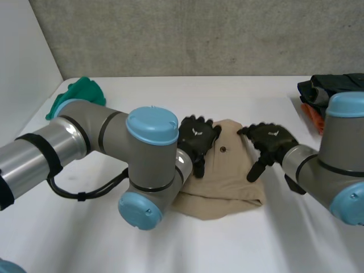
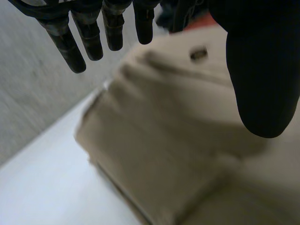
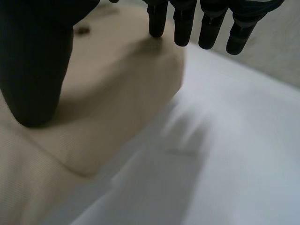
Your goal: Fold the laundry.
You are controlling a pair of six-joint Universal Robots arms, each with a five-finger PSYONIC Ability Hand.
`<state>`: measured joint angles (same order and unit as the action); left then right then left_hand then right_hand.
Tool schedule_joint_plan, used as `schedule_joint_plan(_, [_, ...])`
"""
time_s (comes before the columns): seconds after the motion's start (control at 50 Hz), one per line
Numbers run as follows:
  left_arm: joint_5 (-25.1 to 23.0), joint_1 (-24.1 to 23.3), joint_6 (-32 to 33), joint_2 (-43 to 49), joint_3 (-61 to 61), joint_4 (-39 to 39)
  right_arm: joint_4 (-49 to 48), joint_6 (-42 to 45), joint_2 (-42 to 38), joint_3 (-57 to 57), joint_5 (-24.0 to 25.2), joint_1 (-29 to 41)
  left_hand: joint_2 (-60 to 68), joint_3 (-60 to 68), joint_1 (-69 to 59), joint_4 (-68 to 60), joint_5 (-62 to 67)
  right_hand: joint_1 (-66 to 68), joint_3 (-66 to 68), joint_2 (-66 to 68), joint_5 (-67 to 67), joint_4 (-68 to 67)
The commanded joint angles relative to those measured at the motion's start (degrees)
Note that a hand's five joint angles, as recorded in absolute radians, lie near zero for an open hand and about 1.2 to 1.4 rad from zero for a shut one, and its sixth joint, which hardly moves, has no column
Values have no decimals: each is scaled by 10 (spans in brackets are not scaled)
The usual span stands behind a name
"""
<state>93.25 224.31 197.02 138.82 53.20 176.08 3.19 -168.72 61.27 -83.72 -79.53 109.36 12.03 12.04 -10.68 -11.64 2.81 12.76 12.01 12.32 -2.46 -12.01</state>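
1. White table [image 1: 239,244] fills the lower part of the head view, with a grey rough wall [image 1: 199,34] behind it. A crumpled green cloth [image 1: 82,94] lies at the upper left of the frame.
2. The left hand [image 1: 196,136] is over the left side of the beige folded cotton garment [image 1: 227,182], which lies flat at the centre of the frame. Its fingers [image 2: 93,37] are straight and spread from the thumb [image 2: 262,70], and they hold nothing.
3. The right hand [image 1: 270,139] is at the right edge of the garment. Its fingers [image 3: 183,23] are straight and point mostly forward near the cloth edge, with the thumb [image 3: 37,70] apart from them; it grips nothing.
4. A dark pile of clothes with an orange piece [image 1: 333,88] waits at the upper right of the frame.
5. I think the step is to take both side edges for the next fold. Each hand should pinch all layers at its own edge, then both should lift evenly so that the stack does not slide open.
6. The garment looks soft and thick, already doubled, with a rounded fold near the lower edge and one small dark button [image 1: 223,150] on top. Some shallow wrinkles are visible.
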Motion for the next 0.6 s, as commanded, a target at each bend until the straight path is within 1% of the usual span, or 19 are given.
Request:
schedule_joint_plan(0.02, [27, 3, 20, 24, 5, -65, 2, 28, -67, 21, 3, 2, 4, 4, -17, -8, -4, -28, -20, -23, 25, 20])
schedule_joint_plan(0.1, [41, 6, 43, 29, 8, -86, 1, 65, -71, 23, -23, 2, 9, 9, -22, -13, 1, -28, -20, -23, 25, 20])
schedule_joint_plan(0.12, [45, 6, 46, 29, 8, -89, 0, 73, -67, 23, -39, 1, 9, 9, -22, -13, 1, -28, -20, -23, 25, 20])
schedule_joint_plan(0.18, [47, 4, 45, 20, 8, -91, -6, 80, -54, 18, -60, 3, 7, 7, -21, -11, -1, -28, -20, -23, 25, 20])
schedule_joint_plan(0.2, [47, 3, 45, 14, 8, -91, -13, 82, -37, 12, -63, 4, 7, 7, -21, -11, -1, -28, -20, -23, 25, 20])
schedule_joint_plan(0.26, [42, 6, 42, -43, 8, -85, -27, 86, 4, -2, -66, 17, -1, -1, -12, -3, -9, -28, -20, -23, 25, 20])
schedule_joint_plan(0.28, [40, 6, 42, -57, 8, -82, -38, 93, 42, -16, -67, 30, -5, -5, -9, 1, -12, -28, -20, -23, 25, 20])
schedule_joint_plan(0.3, [34, 6, 41, -82, 7, -72, -43, 97, 60, -26, -67, 36, -8, -8, -5, 4, -16, -28, -20, -23, 25, 20])
schedule_joint_plan(0.36, [18, 7, 35, -107, 7, -52, -70, 118, 117, -75, -71, 52, -11, -12, -2, 8, -19, -28, -20, -23, 25, 20])
schedule_joint_plan(0.4, [-14, 9, 29, -123, 6, -31, -88, 126, 134, -107, -71, 58, -11, -12, -2, 8, -19, -28, -20, -23, 25, 20])
schedule_joint_plan(0.42, [-25, 10, 28, -128, 6, -28, -105, 131, 147, -142, -72, 63, -11, -12, -2, 8, -19, -28, -20, -23, 25, 20])
schedule_joint_plan(0.44, [-57, 20, 24, -140, 4, -26, -112, 133, 152, -157, -72, 67, -11, -12, -2, 8, -19, -28, -20, -23, 25, 20])
schedule_joint_plan(0.48, [-93, 31, 20, -150, 1, -26, -125, 134, 164, -201, -73, 92, -11, -12, -2, 8, -19, -28, -20, -23, 25, 20])
schedule_joint_plan(0.5, [-136, 41, 14, -157, -1, -27, -129, 132, 166, -215, -72, 102, -11, -12, -2, 8, -19, -28, -20, -23, 25, 20])
schedule_joint_plan(0.54, [-190, 50, 6, -162, -4, -31, -141, 131, 162, -247, -71, 131, -10, -10, -4, 6, -18, -28, -20, -23, 25, 20])
schedule_joint_plan(0.56, [-246, 59, -4, -165, -7, -38, -150, 130, 160, -260, -73, 140, -10, -10, -4, 6, -18, -28, -20, -23, 25, 20])
schedule_joint_plan(0.6, [-281, 64, -14, -166, -10, -46, -190, 128, 155, -288, -80, 155, -10, -10, -4, 6, -18, -28, -20, -23, 25, 20])
